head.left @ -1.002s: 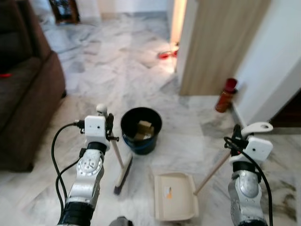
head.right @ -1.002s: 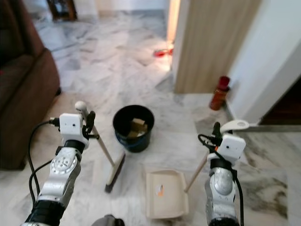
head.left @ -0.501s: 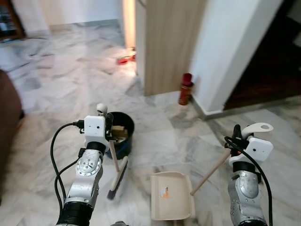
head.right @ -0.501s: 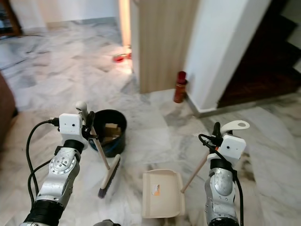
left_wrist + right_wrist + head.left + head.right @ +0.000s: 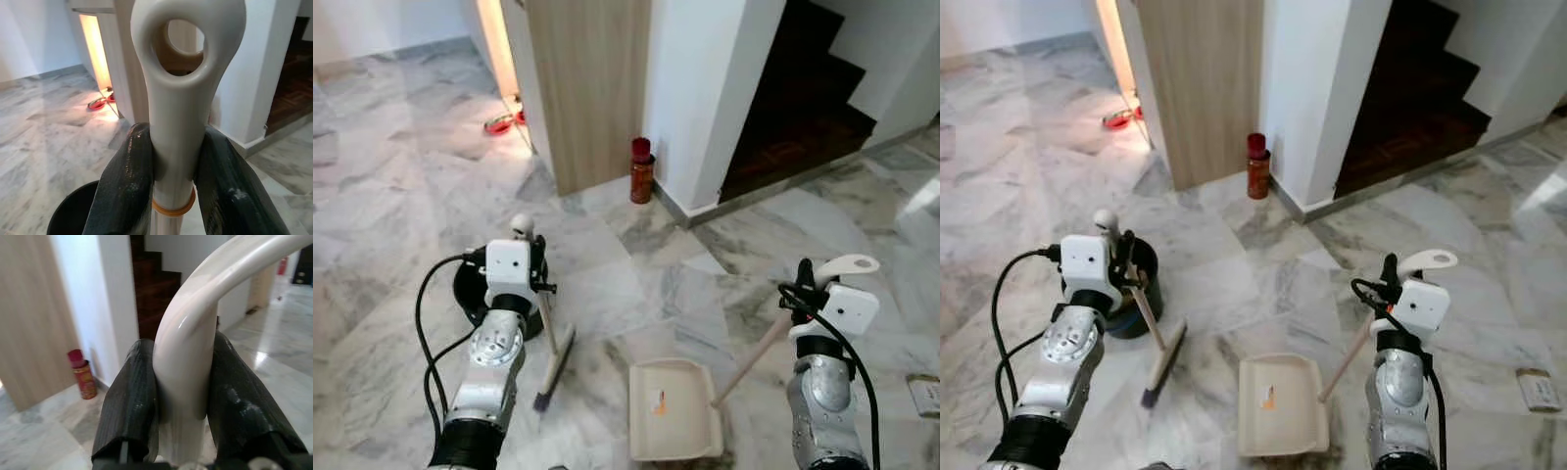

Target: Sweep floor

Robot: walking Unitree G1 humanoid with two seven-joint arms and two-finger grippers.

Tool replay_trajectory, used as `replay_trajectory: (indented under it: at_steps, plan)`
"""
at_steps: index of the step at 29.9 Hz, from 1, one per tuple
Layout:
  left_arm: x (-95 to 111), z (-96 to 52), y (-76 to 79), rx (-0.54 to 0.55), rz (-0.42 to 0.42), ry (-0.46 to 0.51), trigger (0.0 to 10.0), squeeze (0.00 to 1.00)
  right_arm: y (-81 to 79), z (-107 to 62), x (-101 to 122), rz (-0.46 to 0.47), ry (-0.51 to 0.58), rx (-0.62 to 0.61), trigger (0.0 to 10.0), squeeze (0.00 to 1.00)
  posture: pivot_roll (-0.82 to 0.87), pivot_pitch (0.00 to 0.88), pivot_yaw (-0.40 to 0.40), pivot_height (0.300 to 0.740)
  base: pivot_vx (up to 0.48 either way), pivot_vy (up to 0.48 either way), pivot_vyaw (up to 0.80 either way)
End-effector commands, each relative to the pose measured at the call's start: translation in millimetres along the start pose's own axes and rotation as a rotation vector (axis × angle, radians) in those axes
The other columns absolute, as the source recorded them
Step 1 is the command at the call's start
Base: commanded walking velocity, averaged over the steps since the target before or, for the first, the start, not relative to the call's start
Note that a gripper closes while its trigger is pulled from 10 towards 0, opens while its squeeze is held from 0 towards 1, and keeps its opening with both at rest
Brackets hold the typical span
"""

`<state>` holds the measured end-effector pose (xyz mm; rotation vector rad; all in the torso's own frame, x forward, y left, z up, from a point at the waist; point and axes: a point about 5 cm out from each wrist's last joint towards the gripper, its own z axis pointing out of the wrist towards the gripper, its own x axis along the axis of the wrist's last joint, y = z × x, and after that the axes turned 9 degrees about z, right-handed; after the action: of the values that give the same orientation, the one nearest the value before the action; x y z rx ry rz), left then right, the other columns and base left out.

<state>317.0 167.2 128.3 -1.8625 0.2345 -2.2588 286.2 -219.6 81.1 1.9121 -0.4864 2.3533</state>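
Currently the left gripper [image 5: 171,171] clamps the broom [image 5: 551,345] handle, its bristles on the marble floor [image 5: 636,284] beside the black bucket [image 5: 468,292]. The right gripper [image 5: 183,396] clamps the dustpan [image 5: 674,419] handle, pan flat on the floor between both arms

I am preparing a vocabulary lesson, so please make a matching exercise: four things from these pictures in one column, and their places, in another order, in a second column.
Things:
1. broom
2. dustpan
3. black bucket
4. red can

Places:
A. standing by the wooden panel
B. on the floor behind the left arm
C. handle in the right gripper
D. handle in the left gripper

Pairs: 1-D, 2-C, 3-B, 4-A
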Motion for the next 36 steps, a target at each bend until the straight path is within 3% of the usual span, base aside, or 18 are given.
replay_trajectory:
  at_steps: [1, 22, 36]
  plan:
    - [7.5, 3.9, 4.0, -0.005, -0.001, 0.034, 10.0, 0.00, 2.8, 1.2, 4.3, -0.004, 0.020, -0.005, 10.0, 0.00, 0.11, 0.110, -0.007, 0.740, 0.000, 0.000, -0.80]
    - [6.8, 3.7, 4.5, 0.002, 0.008, 0.037, 10.0, 0.00, 4.4, -0.4, 3.8, -0.010, 0.017, -0.002, 10.0, 0.00, 0.10, 0.080, -0.011, 0.740, 0.000, -0.196, -0.80]
    - [7.1, 4.0, 6.2, -0.006, -0.007, 0.042, 10.0, 0.00, 5.5, -0.9, 4.3, -0.013, 0.019, -0.006, 10.0, 0.00, 0.10, 0.085, -0.014, 0.740, 0.000, 0.000, -0.80]
